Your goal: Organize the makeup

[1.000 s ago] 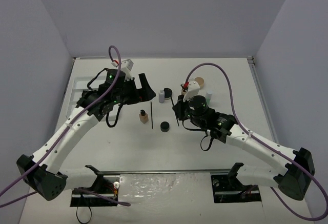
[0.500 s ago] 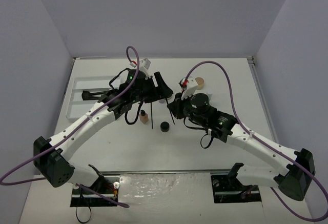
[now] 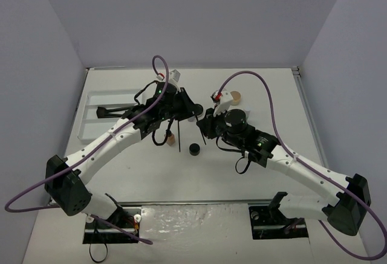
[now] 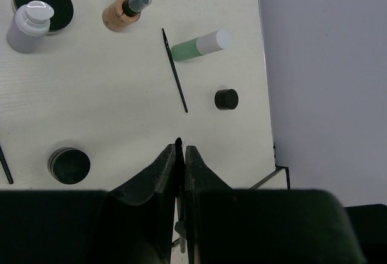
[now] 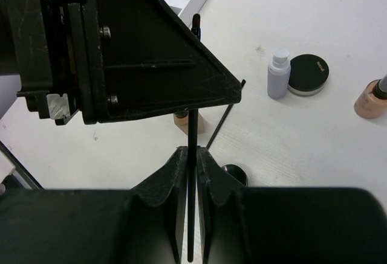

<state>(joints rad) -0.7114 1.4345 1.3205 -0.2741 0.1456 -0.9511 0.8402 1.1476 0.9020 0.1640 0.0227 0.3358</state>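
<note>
A thin black brush [image 5: 191,128] stands upright between both grippers above the table's middle. My right gripper [image 5: 192,150] is shut on its lower shaft, the fingers close on both sides. My left gripper [image 4: 180,147] is shut on its upper end, and the black tip pokes out between the fingertips. In the top view the left gripper [image 3: 192,108] meets the right gripper [image 3: 202,128] head-on. Below them lie another black brush [image 3: 179,137], a small beige bottle [image 3: 171,138] and a black pot [image 3: 194,149].
The white ridged tray [image 3: 91,110] sits at the far left. A grey bottle [image 5: 278,74], black compact [image 5: 309,74], beige bottle [image 4: 121,13], green-white bottle [image 4: 196,45], small black pot [image 4: 226,99] and tan compact [image 3: 234,98] stand behind the right arm.
My left arm swung right from beside the tray and its jaws closed on the top of the brush that the right gripper holds. The right gripper shifted slightly left.
</note>
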